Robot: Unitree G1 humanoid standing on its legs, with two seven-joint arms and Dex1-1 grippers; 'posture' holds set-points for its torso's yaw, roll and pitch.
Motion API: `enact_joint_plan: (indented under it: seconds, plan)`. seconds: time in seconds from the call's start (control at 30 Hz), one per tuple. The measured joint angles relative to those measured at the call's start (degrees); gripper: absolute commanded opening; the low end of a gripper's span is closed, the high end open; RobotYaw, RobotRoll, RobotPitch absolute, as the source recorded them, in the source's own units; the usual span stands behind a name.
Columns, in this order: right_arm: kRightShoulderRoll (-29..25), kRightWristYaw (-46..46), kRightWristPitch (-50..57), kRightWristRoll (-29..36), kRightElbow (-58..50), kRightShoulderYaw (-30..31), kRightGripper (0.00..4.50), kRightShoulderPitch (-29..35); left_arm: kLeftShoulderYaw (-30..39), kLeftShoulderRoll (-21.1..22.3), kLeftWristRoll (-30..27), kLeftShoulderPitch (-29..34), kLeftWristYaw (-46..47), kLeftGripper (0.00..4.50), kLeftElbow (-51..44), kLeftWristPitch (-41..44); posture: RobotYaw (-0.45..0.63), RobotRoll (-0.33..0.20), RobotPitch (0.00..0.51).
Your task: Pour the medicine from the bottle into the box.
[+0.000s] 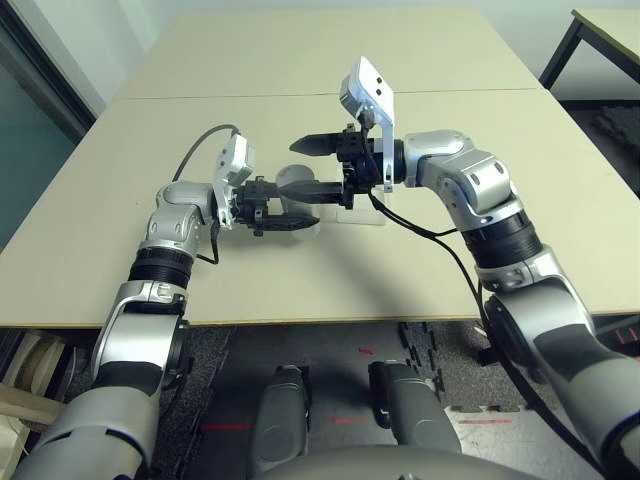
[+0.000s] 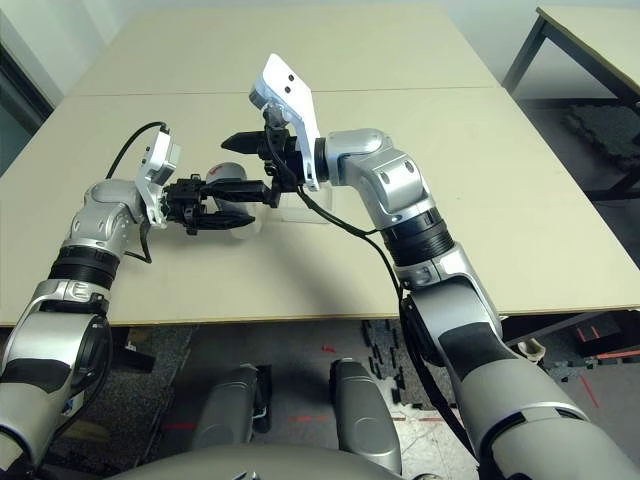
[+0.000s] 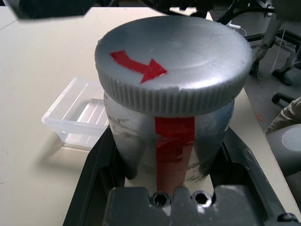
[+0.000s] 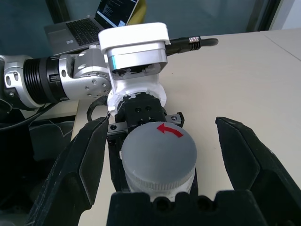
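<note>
The left tool (image 1: 285,205) is squeezing the bottle (image 3: 169,141) tight between its two black fingers (image 3: 96,181). It is holding the bottle up in the air over the pale surface (image 1: 300,60). The bottle is silvery, with a red stripe running down its side. A grey round cap (image 3: 171,59) with bumpy edges is sitting on top of the bottle, and a red arrow is showing on the cap.

The right tool (image 4: 162,155) is reaching in from the other side, and its fingers are standing wide apart. One finger (image 4: 77,165) is sitting on each side of the cap, with a gap between each finger and the cap. In the head views, the two tools are meeting near the middle of the surface, with the right tool a little higher than the left one.

The box (image 3: 77,113) is lying flat on the surface, just beyond the bottle. It is a small clear tray with low walls. I cannot tell if anything is lying inside it. The medicine is hiding inside the shut bottle, so I cannot see it.

A laptop (image 4: 91,23) is standing open on another desk far behind the left arm.
</note>
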Motion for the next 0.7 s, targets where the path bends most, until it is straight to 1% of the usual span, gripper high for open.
enact_joint_plan:
  seconds: [0.2, 0.43, 0.47, 0.5, 0.57, 0.63, 0.7]
  plan:
    - [0.21, 1.11, -1.95, -1.8, 1.24, 1.76, 4.5, -0.03, 0.0, 0.01, 0.0, 0.11, -0.01, 2.54, -0.2, 0.09, -0.07, 0.0, 0.106]
    - [0.16, 1.97, -2.25, -2.28, 1.24, 1.76, 4.5, -0.03, 0.0, 0.01, -0.01, 0.35, -0.01, 2.54, -0.34, 0.28, -0.07, 0.0, 0.104]
    - [0.17, 2.02, -2.25, -2.29, 1.24, 1.76, 4.13, -0.03, 0.0, 0.01, -0.01, 0.35, -0.01, 2.54, -0.36, 0.29, -0.07, 0.0, 0.104]
    - [0.18, 2.06, -2.25, -2.29, 1.24, 1.76, 3.96, -0.03, 0.0, 0.01, -0.01, 0.35, -0.01, 2.54, -0.36, 0.29, -0.07, 0.0, 0.104]
    - [0.19, 2.13, -2.24, -2.3, 1.24, 1.76, 3.17, -0.03, 0.0, 0.01, -0.01, 0.36, -0.01, 2.54, -0.36, 0.31, -0.07, 0.0, 0.103]
    - [0.16, 2.14, -2.2, -2.4, 1.24, 1.74, 2.57, -0.02, -0.01, 0.01, -0.01, 0.37, -0.07, 2.54, -0.46, 0.28, -0.07, 0.0, 0.103]
    - [0.16, 2.14, -2.2, -2.4, 1.24, 1.74, 2.57, -0.02, -0.01, 0.0, -0.01, 0.38, -0.07, 2.54, -0.49, 0.28, -0.07, 0.0, 0.102]
